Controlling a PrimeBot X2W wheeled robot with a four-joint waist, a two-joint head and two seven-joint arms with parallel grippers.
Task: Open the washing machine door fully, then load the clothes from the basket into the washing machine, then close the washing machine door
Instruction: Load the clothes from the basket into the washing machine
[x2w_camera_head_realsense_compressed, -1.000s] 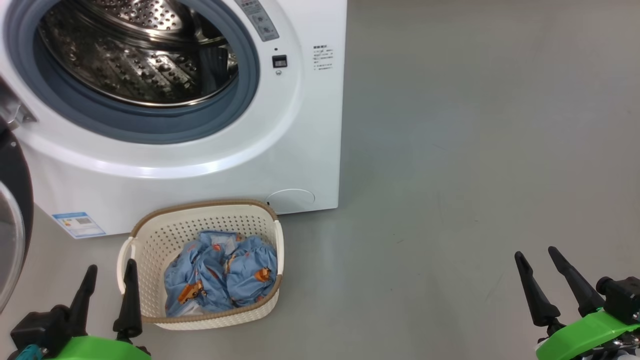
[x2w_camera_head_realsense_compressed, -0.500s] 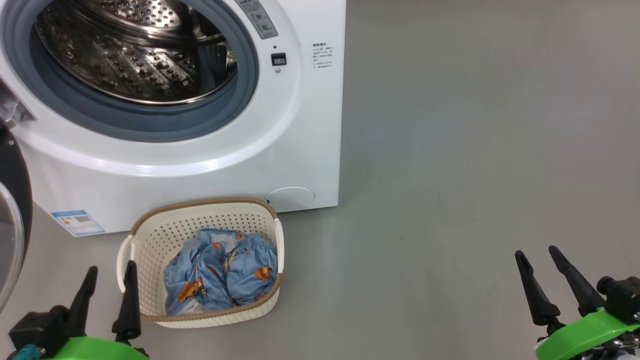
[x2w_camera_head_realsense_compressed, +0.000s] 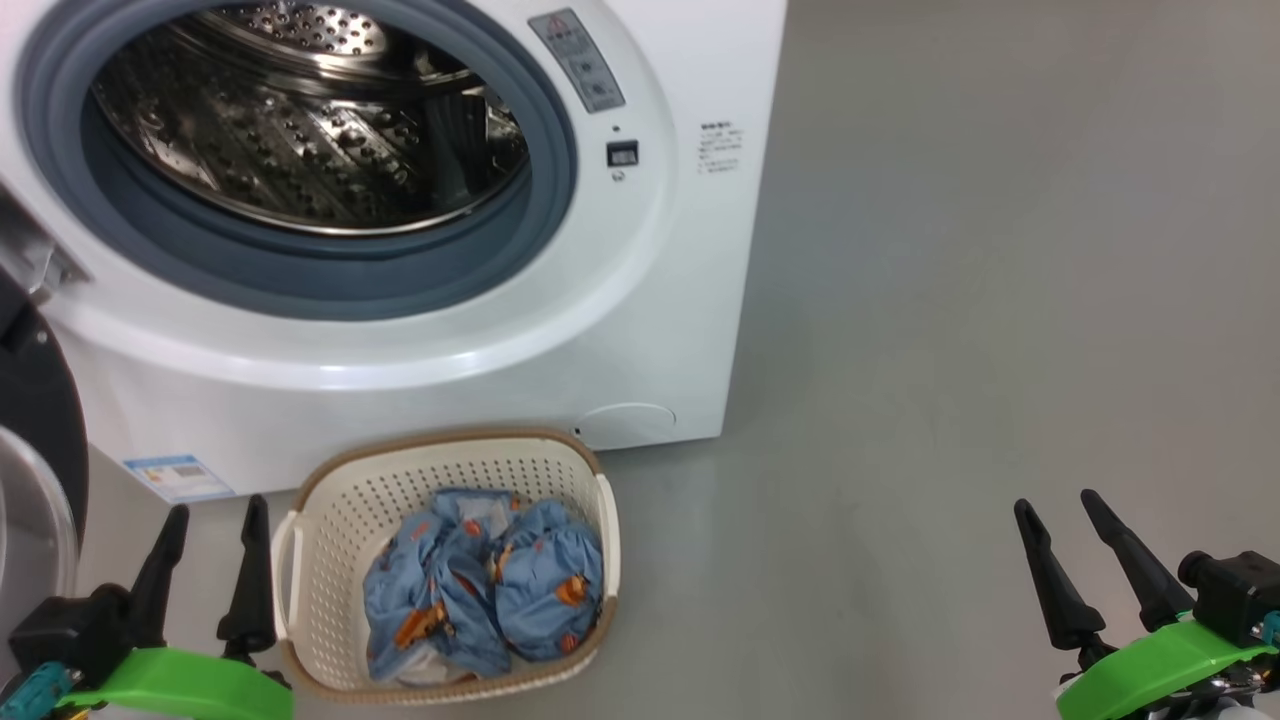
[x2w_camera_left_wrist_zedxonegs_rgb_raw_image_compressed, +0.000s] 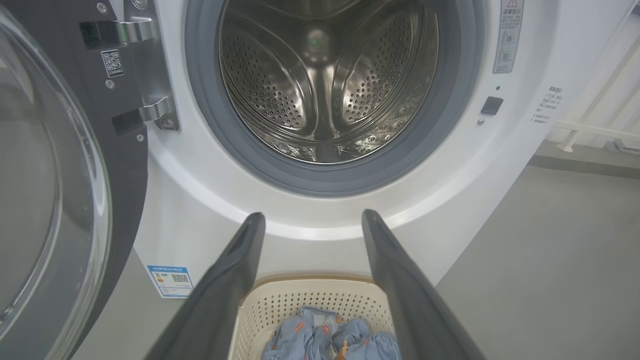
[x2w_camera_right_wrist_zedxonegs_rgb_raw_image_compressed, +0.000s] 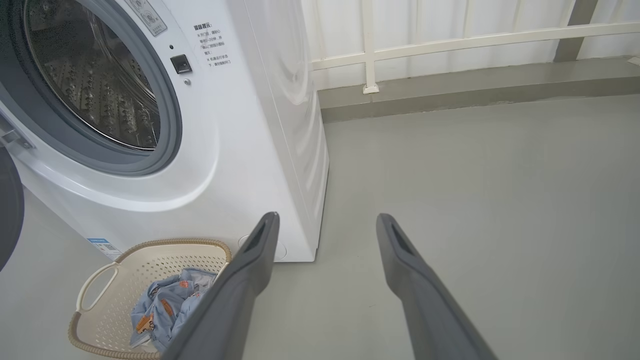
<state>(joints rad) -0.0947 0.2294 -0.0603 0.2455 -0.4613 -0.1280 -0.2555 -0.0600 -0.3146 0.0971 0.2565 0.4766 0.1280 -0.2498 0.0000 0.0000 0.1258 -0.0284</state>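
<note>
Left gripper (x2w_camera_head_realsense_compressed: 217, 510) spread wide with nothing in it, low and just beside the left end of the basket (x2w_camera_head_realsense_compressed: 400, 495); right gripper (x2w_camera_head_realsense_compressed: 1056, 502) likewise spread and empty, well apart over the grey floor (x2w_camera_head_realsense_compressed: 950, 300). Clothes (x2w_camera_head_realsense_compressed: 485, 590) bunched toward the near right side of the basket, set on the floor right in front of the washing machine (x2w_camera_head_realsense_compressed: 650, 300), with the washing machine door (x2w_camera_left_wrist_zedxonegs_rgb_raw_image_compressed: 120, 200) swung out to the left and the steel drum (x2w_camera_left_wrist_zedxonegs_rgb_raw_image_compressed: 320, 90) exposed. Likely soft, light and limp: no firm edge to brace against, prone to trail and to drag the second piece along. Best to come straight down and pinch deep into a raised fold near the middle of one bundle, not a loose corner. Worth minding the basket too, probably light and apt to slide or tip if snagged, and the grey gasket (x2w_camera_left_wrist_zedxonegs_rgb_raw_image_compressed: 325, 177) lip, apt to catch trailing cloth on the way in.
</note>
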